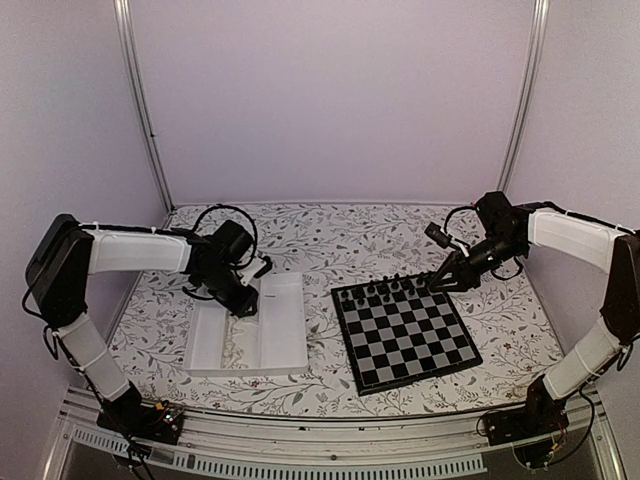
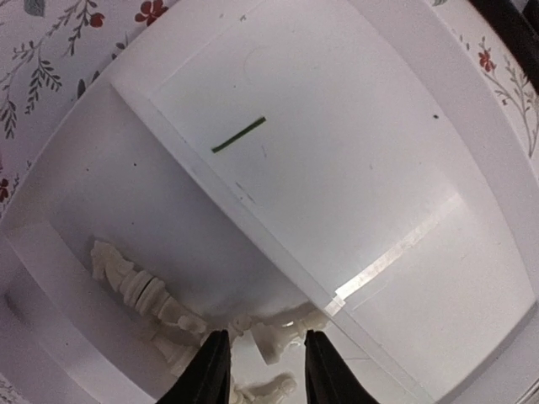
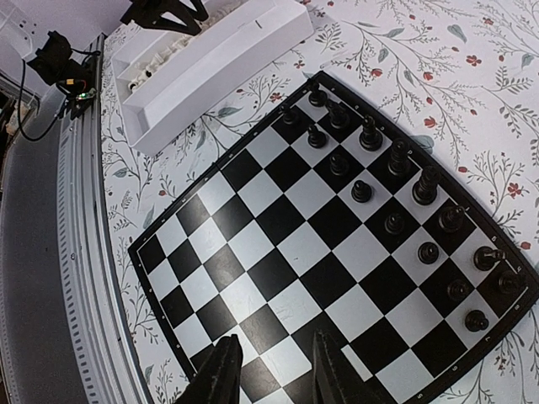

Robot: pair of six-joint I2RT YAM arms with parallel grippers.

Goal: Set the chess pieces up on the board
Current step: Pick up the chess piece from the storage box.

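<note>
Several cream-white chess pieces (image 2: 139,290) lie on their sides in the middle compartment of the white tray (image 1: 283,345). My left gripper (image 2: 263,370) hangs low over them, open, and one white piece (image 2: 276,339) lies between its fingertips with a gap on both sides. The board (image 1: 410,340) lies to the right, with black chess pieces (image 3: 364,192) standing in two rows along its far edge. Above the board's far right corner, my right gripper (image 3: 274,370) is open with nothing between its fingers. No white piece stands on the board.
The tray's wider right compartment (image 2: 354,151) holds only a thin dark sliver (image 2: 238,135). The floral tablecloth (image 1: 330,240) covers the table. A metal rail (image 1: 330,440) runs along the near edge, between the arm bases.
</note>
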